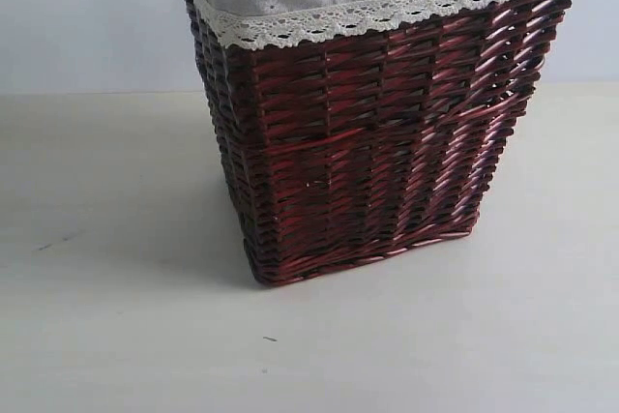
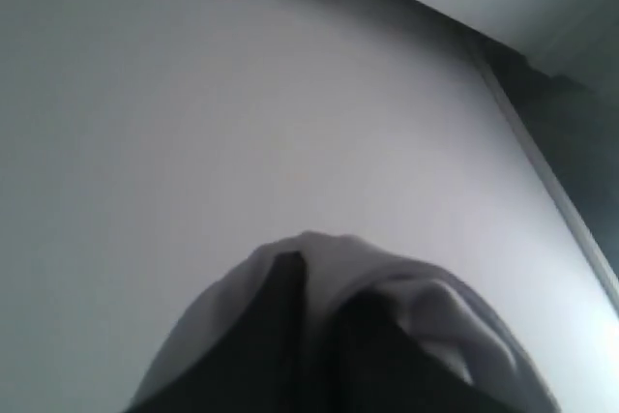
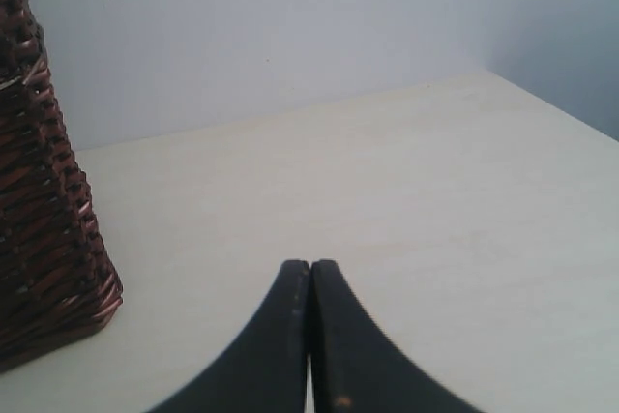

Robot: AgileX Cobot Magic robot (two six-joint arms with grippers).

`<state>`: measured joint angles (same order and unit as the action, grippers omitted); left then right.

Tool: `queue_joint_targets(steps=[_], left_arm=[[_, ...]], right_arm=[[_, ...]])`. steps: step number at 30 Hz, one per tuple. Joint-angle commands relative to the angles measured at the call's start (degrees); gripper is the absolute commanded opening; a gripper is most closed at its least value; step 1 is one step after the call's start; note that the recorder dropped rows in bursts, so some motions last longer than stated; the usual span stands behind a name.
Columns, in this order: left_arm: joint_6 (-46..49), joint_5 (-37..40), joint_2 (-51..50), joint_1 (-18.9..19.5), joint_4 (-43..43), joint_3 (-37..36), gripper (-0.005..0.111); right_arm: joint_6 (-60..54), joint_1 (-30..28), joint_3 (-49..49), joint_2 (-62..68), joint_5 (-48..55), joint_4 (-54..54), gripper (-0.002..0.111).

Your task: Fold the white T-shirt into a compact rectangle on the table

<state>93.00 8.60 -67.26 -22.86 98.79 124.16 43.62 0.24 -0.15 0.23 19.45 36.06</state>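
Gripping a bunch of the white T-shirt (image 2: 440, 316) in our closed left gripper (image 2: 324, 345), none of it on the table (image 1: 116, 316) by the wicker basket (image 1: 368, 162), right gripper (image 3: 309, 336) shut on nothing, we judge every fold yet to come.

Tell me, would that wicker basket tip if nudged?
Possibly: the wicker basket looks tall for its base, so a high push may tip it. Its woven walls look stiff and probably light, so a low push likely slides it on the smooth table.
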Motion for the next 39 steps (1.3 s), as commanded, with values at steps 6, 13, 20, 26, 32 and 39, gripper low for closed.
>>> queue_joint_targets(steps=[6,13,20,26,32,39], left_arm=[[1.5,-11.0,2.6,-0.1,-3.6,3.8,0.000],[1.0,-8.1,2.7,-0.1,-0.1,-0.5,0.000],[-4.5,-7.4,4.6,-0.1,1.2,-18.9,0.000],[-12.1,8.8,11.0,-0.1,1.0,-36.4,0.000],[-35.2,27.3,15.6,-0.1,-19.8,-44.1,0.000],[-48.5,50.0,13.2,-0.1,-30.1,-45.5,0.000]], right_arm=[[-0.2,-0.2,0.1,-0.2,-0.2,0.5,0.000],[-0.2,-0.2,0.1,-0.2,-0.2,0.5,0.000],[-0.2,-0.2,0.1,-0.2,-0.2,0.5,0.000],[-0.2,-0.2,0.1,-0.2,-0.2,0.5,0.000],[-0.2,-0.2,0.1,-0.2,-0.1,0.5,0.000],[-0.2,-0.2,0.1,-0.2,0.2,0.5,0.000]])
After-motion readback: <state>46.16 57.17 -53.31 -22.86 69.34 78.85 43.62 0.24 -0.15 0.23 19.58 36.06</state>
